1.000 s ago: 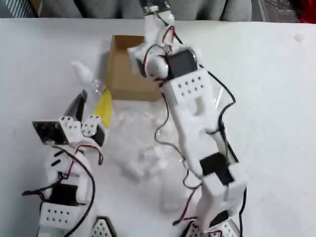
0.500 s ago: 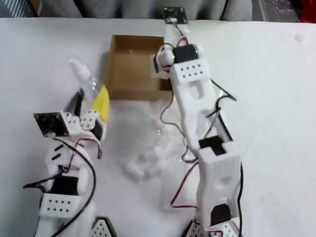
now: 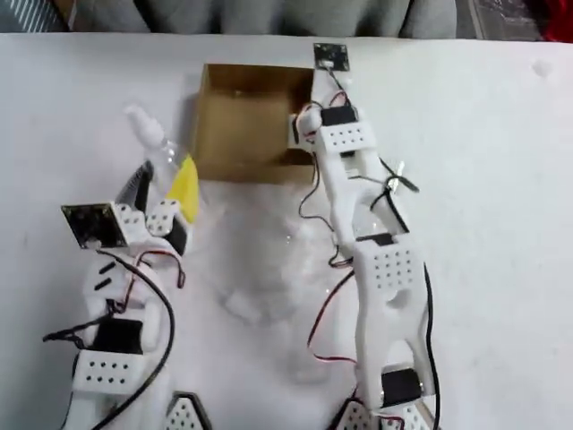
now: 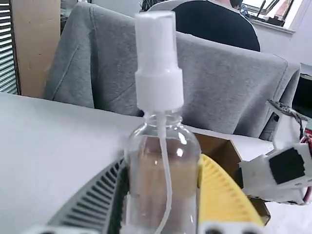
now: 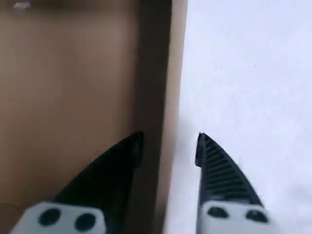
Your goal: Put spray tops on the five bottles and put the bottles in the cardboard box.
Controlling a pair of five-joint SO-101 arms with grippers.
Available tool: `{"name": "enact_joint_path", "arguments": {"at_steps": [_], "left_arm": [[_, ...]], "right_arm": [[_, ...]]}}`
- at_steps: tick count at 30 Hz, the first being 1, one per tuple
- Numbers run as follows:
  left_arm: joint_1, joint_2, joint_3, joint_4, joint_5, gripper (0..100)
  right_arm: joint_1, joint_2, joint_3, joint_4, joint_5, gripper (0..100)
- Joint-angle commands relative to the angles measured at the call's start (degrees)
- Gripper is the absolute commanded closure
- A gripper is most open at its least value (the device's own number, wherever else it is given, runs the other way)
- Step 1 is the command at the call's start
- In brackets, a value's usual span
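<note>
A clear bottle (image 4: 146, 161) with a white spray top (image 4: 158, 63) stands up between the black and yellow fingers of my left gripper (image 4: 163, 170), which is shut on it. From above, this bottle (image 3: 161, 150) and my left gripper (image 3: 167, 167) sit just left of the cardboard box (image 3: 240, 134). My right gripper (image 5: 169, 136) is open and straddles the box's right wall (image 5: 158, 73), one finger inside and one outside. In the high view the right gripper (image 3: 306, 121) lies at that wall, under its arm.
Several loose clear bottles and crumpled clear plastic (image 3: 264, 287) lie on the white table (image 3: 483, 179) between the two arms, in front of the box. A grey-covered chair back (image 4: 234, 83) stands beyond the table's far edge.
My right arm has swung right from over the box and drawn back, so its gripper now sits at the box's right wall. The left gripper has kept the bottle nearly in place.
</note>
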Motion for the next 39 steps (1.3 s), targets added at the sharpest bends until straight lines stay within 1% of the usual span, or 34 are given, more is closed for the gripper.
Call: {"name": "enact_joint_path", "arguments": {"at_steps": [1, 3, 5, 6, 9, 11, 16, 20, 24, 33, 39], "left_arm": [[-0.5, 0.6, -1.8, -1.5, 0.2, 98], [-0.5, 0.6, -1.8, -1.5, 0.2, 98], [-0.6, 0.6, -1.8, -1.4, 0.2, 98], [-0.4, 0.6, -1.7, -1.4, 0.2, 98], [-0.4, 0.6, -1.2, -1.4, 0.2, 98], [-0.5, 0.6, -1.2, -1.4, 0.2, 98], [-0.7, 0.6, -1.1, -1.4, 0.2, 98], [-0.7, 0.6, -1.1, -1.4, 0.2, 98], [-0.7, 0.6, -1.1, -1.4, -3.6, 98], [-0.5, 0.6, -0.7, -1.4, -3.8, 98], [-0.7, 0.6, -0.7, -1.4, -3.8, 98]], "right_arm": [[1.0, 2.4, -7.2, -2.9, 0.4, 99.2], [2.2, 4.4, -10.7, -0.7, 2.8, 96.5], [3.1, 6.4, -15.3, 2.2, 5.8, 98.8], [3.6, 7.2, -17.7, 4.4, 7.7, 98.3], [5.1, 8.7, -25.0, 11.6, 16.5, 98.3], [5.4, 9.8, -29.5, 15.8, 20.7, 98.3], [5.8, 10.9, -34.6, 21.7, 22.5, 98.4], [5.3, 10.9, -34.9, 25.2, 26.9, 98.4], [6.4, 11.3, -34.9, 28.5, 27.5, 98.4], [8.8, 11.4, -34.8, 35.4, 27.5, 98.3], [9.1, 11.4, -34.6, 39.0, 25.1, 98.3]]}}
